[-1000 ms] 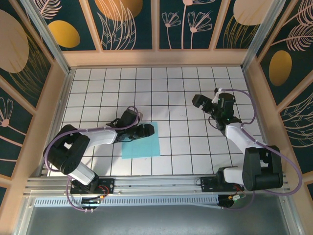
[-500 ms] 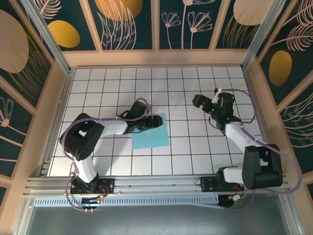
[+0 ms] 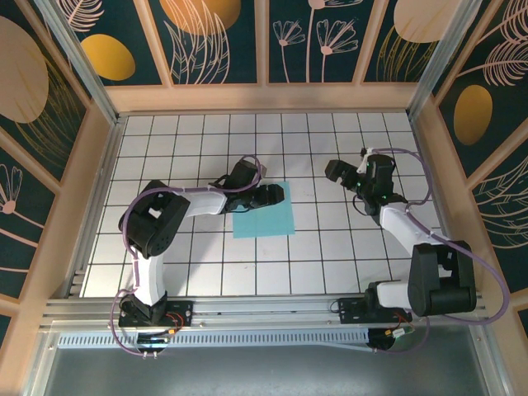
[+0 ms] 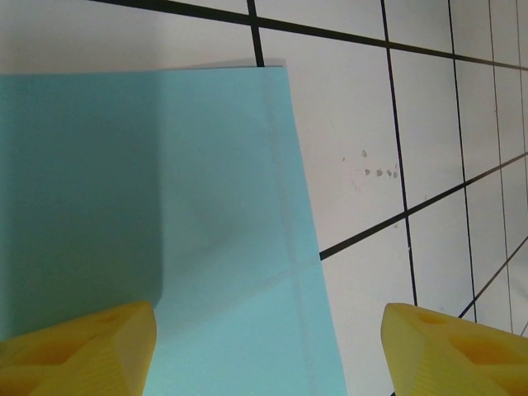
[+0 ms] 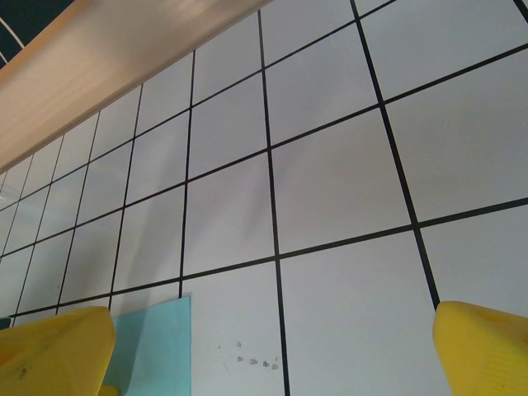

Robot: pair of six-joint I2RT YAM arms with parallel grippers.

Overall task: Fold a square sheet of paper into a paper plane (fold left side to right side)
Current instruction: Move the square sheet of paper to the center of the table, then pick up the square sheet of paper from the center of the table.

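Note:
The square sheet of paper (image 3: 268, 219) is light cyan and lies flat on the white grid table, near the middle. My left gripper (image 3: 277, 194) hovers low over the sheet's far edge, open. In the left wrist view the paper (image 4: 165, 231) shows faint crease lines and runs under the left yellow finger (image 4: 82, 346), while the right finger (image 4: 454, 351) is over bare tile. My right gripper (image 3: 337, 172) stands open to the right of the sheet, about one tile away. The right wrist view catches a paper corner (image 5: 153, 346) beside its left finger (image 5: 49, 355).
The white grid table (image 3: 330, 247) is boxed in by a wooden rim (image 3: 264, 97) and patterned walls. A few small specks (image 4: 375, 172) mark the tile just right of the sheet. Both arm bases sit on the rail at the near edge.
The left arm has swept right and away from the near edge, and the paper has slid with it by about one tile. The right arm has stayed put.

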